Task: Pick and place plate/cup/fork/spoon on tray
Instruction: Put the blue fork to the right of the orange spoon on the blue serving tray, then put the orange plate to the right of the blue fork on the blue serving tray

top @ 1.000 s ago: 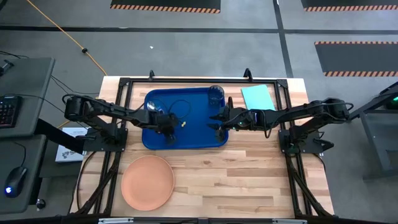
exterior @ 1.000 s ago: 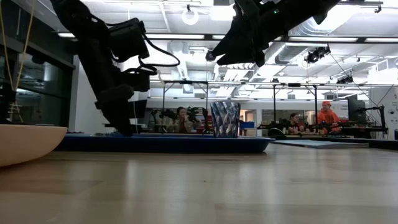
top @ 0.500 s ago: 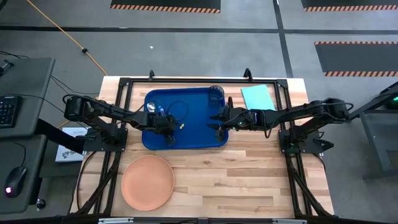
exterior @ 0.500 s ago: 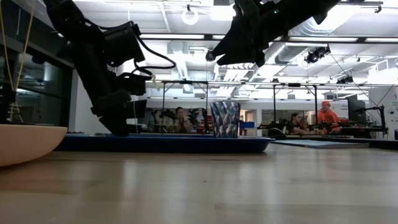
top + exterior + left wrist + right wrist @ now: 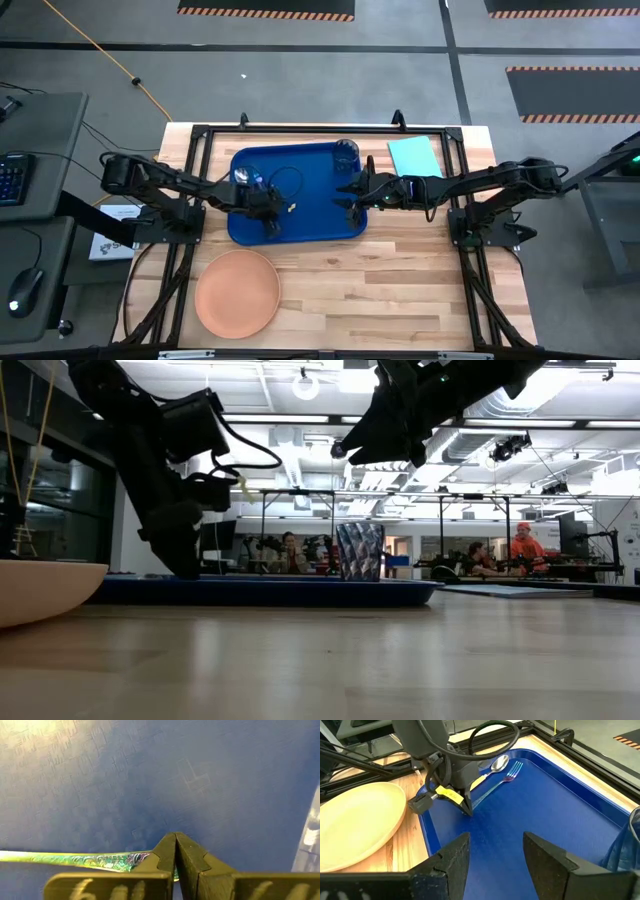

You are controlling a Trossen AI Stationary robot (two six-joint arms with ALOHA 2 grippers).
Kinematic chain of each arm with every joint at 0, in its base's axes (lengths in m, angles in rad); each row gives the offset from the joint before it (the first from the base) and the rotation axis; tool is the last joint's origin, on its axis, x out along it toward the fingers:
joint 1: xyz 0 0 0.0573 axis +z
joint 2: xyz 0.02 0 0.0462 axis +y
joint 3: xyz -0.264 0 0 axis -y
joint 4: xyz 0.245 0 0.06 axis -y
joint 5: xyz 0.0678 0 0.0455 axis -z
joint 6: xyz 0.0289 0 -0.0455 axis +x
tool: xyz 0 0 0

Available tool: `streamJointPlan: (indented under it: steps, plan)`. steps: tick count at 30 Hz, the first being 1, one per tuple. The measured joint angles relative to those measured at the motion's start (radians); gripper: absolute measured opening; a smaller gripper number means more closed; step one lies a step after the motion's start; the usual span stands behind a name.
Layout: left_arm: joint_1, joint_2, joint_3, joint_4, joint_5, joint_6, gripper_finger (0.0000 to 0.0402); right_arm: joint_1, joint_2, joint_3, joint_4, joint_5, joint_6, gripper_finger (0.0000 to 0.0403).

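Note:
The dark-blue tray lies at the table's far middle. The blue cup stands upright in its far right corner. The teal fork and the silvery spoon lie flat, side by side, in the tray's left part. My left gripper is shut, low over the tray, its tips at the fork's handle end. My right gripper is open and empty above the tray's right part. The peach-orange plate rests on the table near the front left. My left gripper's shut fingers slant down onto the tray and lie across the fork's handle end, which runs under them. The fork lies flat on the tray. I cannot tell whether the fingers touch the handle or only stand over it.
A light-teal flat sheet lies on the table right of the tray. A black cable loop from the left arm hangs over the tray. Bare wood lies between the plate and the table's right edge. People show in the room behind.
My left gripper has gone a little toward the table's front edge, staying low over the tray with its fingers shut, and the arm behind it has tipped slightly. My right arm has kept still.

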Motion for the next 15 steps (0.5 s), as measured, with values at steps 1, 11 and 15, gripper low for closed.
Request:
streamJointPlan:
  steps: [1, 11, 15]
  plan:
    - [0.0, -0.008, -0.002, -0.006, 0.0, 0.0, 0.0, 0.0, 0.0, 0.0, 0.0, 0.0, 0.0, 0.0174]
    - [-0.007, -0.159, -0.001, -0.156, -0.05, -0.029, 0.0, 0.0, 0.0, 0.0, 0.005, 0.0, 0.0, 0.0174]
    - [-0.048, -0.222, -0.001, -0.217, -0.057, -0.082, 0.0, 0.0, 0.0, 0.0, 0.005, 0.0, -0.002, 0.0174]
